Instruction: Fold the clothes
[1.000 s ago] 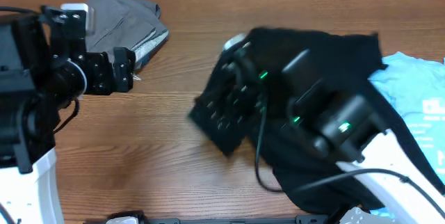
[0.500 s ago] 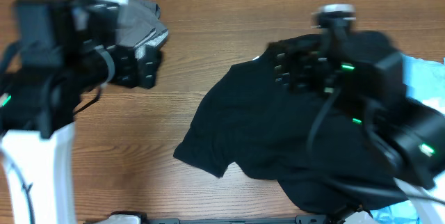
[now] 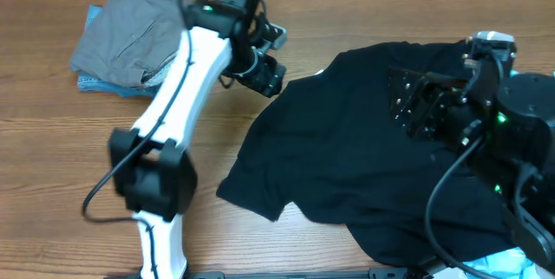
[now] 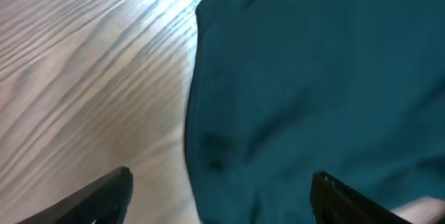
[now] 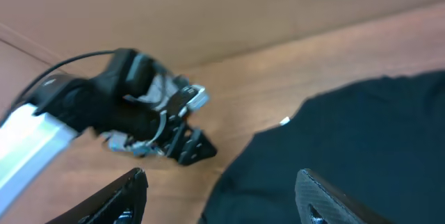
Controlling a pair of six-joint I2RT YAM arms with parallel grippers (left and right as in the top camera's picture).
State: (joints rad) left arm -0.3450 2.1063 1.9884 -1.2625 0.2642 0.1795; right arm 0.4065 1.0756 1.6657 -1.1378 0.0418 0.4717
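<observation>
The black T-shirt (image 3: 347, 149) lies loosely spread on the wooden table, centre-right, with one sleeve pointing to the front left. My left gripper (image 3: 274, 59) is open at the shirt's far-left edge. In the left wrist view the gripper (image 4: 222, 200) is empty, straddling the shirt's edge (image 4: 313, 78), which looks teal there. My right gripper (image 3: 404, 106) is open and hovers over the shirt's far-right part. In the right wrist view it (image 5: 222, 196) is empty above the shirt (image 5: 348, 140), near a small white label (image 5: 285, 120).
A folded grey garment (image 3: 130, 36) lies on a blue piece (image 3: 87, 83) at the far left. A bit of light blue cloth (image 3: 499, 266) shows at the front right. The left arm (image 3: 173, 97) crosses the table diagonally. Bare wood (image 3: 69, 158) lies to the left.
My left arm has swung from the left side across to the shirt's far-left edge. My right arm has drawn back to the right, leaving the shirt spread out.
</observation>
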